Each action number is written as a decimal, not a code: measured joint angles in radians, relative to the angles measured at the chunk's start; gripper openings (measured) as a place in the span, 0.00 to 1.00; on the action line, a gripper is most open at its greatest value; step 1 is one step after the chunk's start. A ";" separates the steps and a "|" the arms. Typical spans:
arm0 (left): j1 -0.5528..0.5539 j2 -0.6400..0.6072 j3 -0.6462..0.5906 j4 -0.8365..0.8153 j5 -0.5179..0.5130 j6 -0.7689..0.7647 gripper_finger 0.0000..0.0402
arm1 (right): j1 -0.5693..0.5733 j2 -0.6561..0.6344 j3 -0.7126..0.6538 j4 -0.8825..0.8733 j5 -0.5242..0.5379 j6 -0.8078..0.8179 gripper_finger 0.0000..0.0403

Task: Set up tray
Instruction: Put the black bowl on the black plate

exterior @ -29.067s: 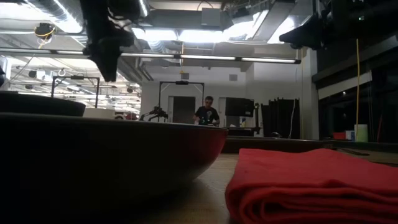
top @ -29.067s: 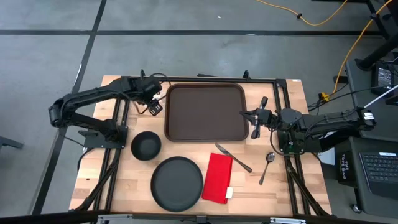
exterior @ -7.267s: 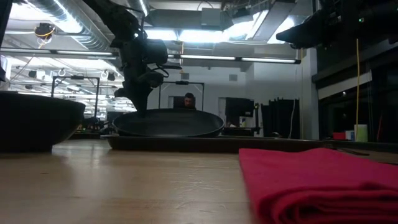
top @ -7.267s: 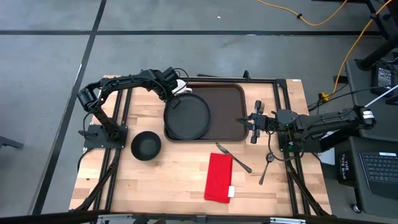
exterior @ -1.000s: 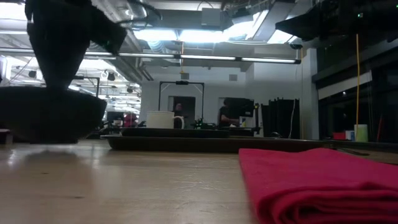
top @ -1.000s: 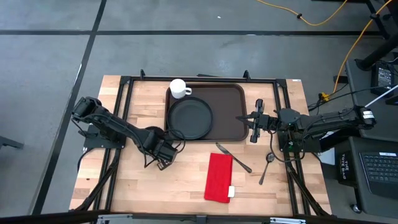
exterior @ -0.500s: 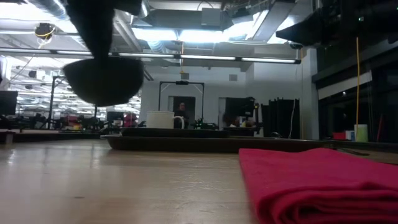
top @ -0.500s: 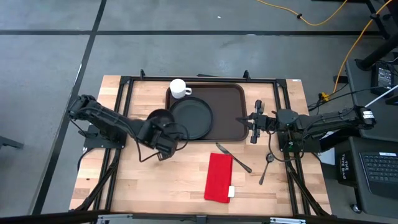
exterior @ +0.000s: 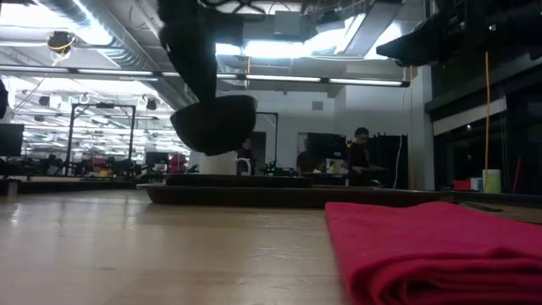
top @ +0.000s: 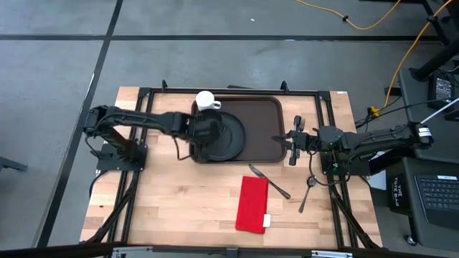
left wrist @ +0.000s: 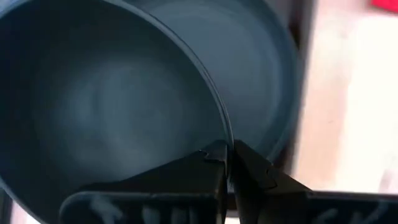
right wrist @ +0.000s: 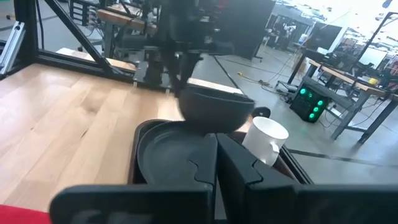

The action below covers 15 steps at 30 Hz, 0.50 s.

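Left claw (left wrist: 225, 151) pinched tight on rim of black bowl (exterior: 214, 124), holding it in the air above the black plate (top: 228, 136). Plate sits in left part of brown tray (top: 259, 115), tray at counter's (top: 165, 208) far middle. White mug (top: 206, 101) at tray's far left corner. Right claw (top: 284, 140) closed, empty, hovering at tray's right edge. Red napkin (top: 252, 204), knife (top: 269, 181), spoon (top: 308, 191) on counter nearer front.

The left arm reaches across from its base, elbow bent, and its gripper (top: 203, 134) hangs raised with both fingers (left wrist: 214, 163) pinched tight together — clamped on a thin rim. The right arm is held raised, reaching in from the right side, its gripper (top: 290, 138) closed and empty — well apart from the left one.
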 joint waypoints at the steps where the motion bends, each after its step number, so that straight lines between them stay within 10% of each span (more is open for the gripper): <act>1: 0.018 0.006 0.000 0.013 0.014 0.017 0.01 | 0.000 0.000 0.000 -0.007 0.000 0.000 0.03; 15: 0.081 0.108 0.000 0.075 0.117 0.253 0.01 | 0.000 0.001 0.000 -0.014 0.009 0.055 0.03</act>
